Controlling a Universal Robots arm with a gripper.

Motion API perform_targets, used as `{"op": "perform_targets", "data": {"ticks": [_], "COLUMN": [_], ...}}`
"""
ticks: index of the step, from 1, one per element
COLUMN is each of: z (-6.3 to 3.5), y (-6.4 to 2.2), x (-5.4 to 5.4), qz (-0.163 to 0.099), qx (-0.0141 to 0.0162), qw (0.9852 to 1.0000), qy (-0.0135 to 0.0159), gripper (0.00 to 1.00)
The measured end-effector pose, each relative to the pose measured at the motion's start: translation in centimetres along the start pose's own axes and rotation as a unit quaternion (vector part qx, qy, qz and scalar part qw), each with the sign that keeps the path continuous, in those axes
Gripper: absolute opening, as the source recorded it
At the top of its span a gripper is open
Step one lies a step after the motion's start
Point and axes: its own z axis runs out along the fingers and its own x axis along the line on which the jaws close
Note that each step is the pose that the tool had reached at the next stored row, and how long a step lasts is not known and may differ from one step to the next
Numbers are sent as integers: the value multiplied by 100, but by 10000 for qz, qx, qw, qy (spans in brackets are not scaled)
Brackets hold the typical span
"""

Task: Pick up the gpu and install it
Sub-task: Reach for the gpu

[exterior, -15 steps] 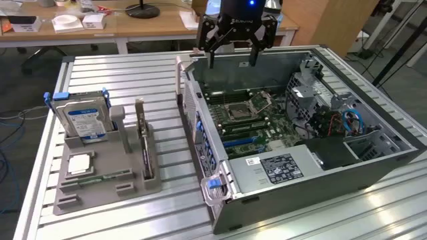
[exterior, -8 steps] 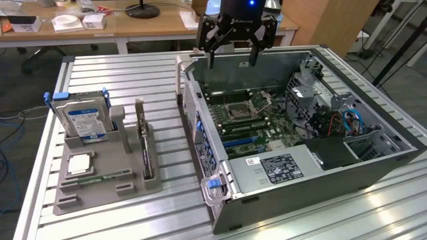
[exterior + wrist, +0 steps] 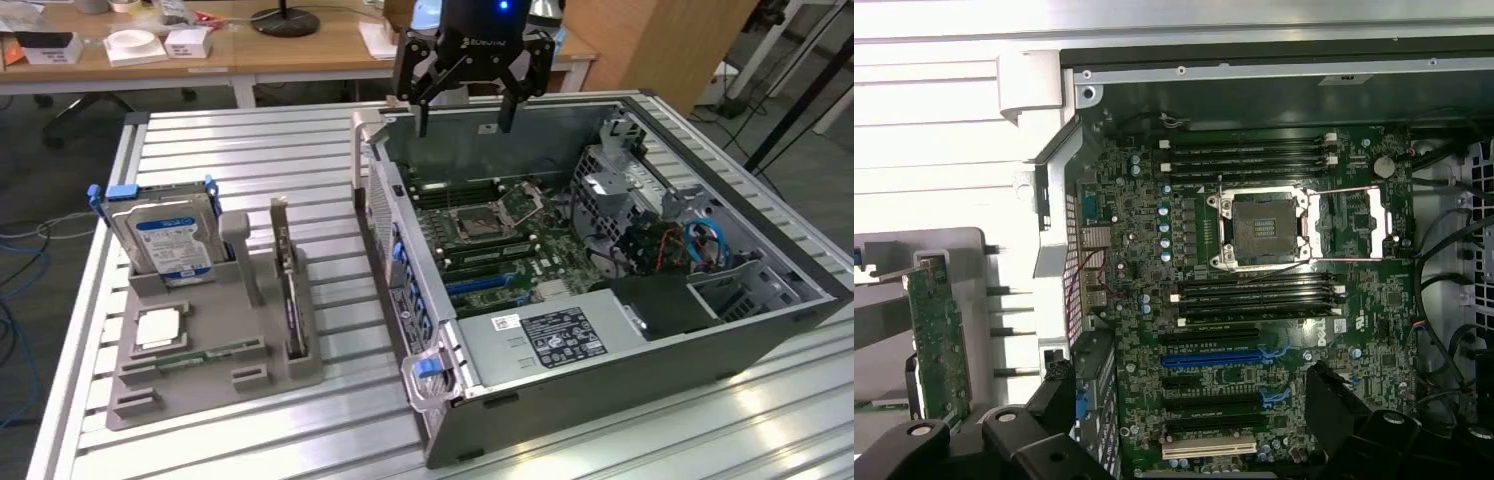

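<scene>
Gpu [image 3: 284, 290] upright in gray holder [image 3: 200, 378] on slatted metal table [image 3: 240, 150], desks [image 3: 307, 55] behind

A silver slatted aluminium worktable [image 3: 227, 150] fills the foreground, bright light glaring off its ribs. Behind it stands a long light wooden desk [image 3: 267, 58] carrying small white boxes [image 3: 187, 42] and a round black base [image 3: 284, 22], perhaps a lamp's. A brown wooden panel [image 3: 654, 45] rises at the exterior view's right; thin blue cables [image 3: 27, 258] trail over the grey floor [image 3: 54, 180].
</scene>
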Motion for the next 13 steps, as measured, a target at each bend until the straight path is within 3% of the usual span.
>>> {"op": "perform_targets", "data": {"ticks": [13], "z": [-1], "y": [-4], "x": [65], "qz": [-1], "qx": [-1], "qw": [10000], "qy": [-2], "gripper": [99]}}
